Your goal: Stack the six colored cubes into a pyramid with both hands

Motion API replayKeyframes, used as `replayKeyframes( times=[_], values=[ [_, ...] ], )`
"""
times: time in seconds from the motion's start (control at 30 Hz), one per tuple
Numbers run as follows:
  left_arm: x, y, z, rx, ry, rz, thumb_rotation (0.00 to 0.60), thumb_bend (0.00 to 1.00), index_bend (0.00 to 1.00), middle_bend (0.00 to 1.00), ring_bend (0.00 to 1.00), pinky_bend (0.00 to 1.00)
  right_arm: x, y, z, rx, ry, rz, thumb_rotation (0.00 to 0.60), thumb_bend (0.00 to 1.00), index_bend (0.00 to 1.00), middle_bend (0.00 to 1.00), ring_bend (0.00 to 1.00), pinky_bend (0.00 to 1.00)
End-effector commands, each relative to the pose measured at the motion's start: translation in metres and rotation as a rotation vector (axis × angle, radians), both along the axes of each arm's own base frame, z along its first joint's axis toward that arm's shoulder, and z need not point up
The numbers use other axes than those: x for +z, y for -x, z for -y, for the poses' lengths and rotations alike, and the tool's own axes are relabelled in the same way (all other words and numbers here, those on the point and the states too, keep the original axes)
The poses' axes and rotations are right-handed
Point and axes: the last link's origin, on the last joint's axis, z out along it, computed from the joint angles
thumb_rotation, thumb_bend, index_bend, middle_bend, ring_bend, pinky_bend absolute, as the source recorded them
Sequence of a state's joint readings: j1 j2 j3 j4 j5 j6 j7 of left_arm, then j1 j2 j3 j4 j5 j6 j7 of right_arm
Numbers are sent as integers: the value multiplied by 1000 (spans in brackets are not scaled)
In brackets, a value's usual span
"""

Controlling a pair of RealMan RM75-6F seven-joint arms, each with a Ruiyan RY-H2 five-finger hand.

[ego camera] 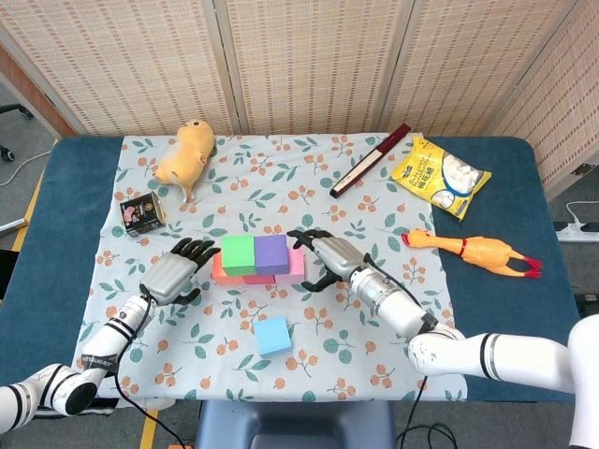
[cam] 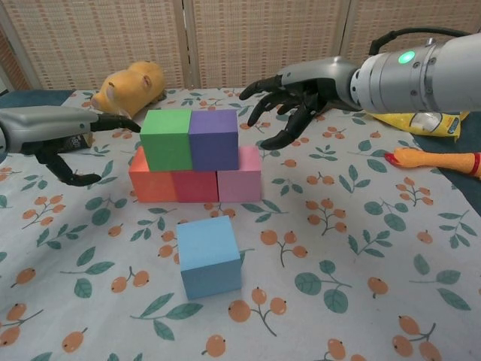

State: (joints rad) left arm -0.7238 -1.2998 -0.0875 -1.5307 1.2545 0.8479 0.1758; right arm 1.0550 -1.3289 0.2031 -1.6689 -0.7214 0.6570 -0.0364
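While five cubes stand stacked in two rows at the middle of the floral tablecloth, the sixth lies apart in front of them. The bottom row runs orange cube, red cube, pink cube, touching side by side. On top sit the green cube and purple cube, also touching each other. The light blue cube rests alone on the cloth, nearer the robot, just in front of the red one.

The left hand hovers to the left of the stack, fingers spread and curved, holding nothing; its fingertips come close to the green cube's left face, and whether they touch it cannot be told. The right hand hovers to the right of the stack and slightly above it, fingers fanned wide and empty, clear of the purple and pink cubes.

Farther back on the cloth lie a yellow plush toy, a small dark box, and a long dark-red case. A yellow snack bag and a rubber chicken lie to the right.
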Motion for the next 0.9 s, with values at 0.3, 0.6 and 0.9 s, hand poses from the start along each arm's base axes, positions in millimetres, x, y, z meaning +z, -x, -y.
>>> replayKeyframes(
  times=[0.3, 0.6, 0.9],
  values=[
    [9, 48, 16, 124, -31, 4, 600, 404, 25, 0, 0, 15, 19, 36, -6, -54, 12, -68, 600, 215, 0, 188, 0, 0],
    [-1, 64, 20, 163, -16, -23, 600, 404, 25, 0, 0, 15, 11, 44, -6, -67, -1, -84, 600, 215, 0, 188, 0, 0],
    [-21, 68, 20, 180, 16, -51, 600, 405, 25, 0, 0, 15, -15, 48, -5, -61, -27, -107, 600, 215, 0, 188, 0, 0]
  ],
)
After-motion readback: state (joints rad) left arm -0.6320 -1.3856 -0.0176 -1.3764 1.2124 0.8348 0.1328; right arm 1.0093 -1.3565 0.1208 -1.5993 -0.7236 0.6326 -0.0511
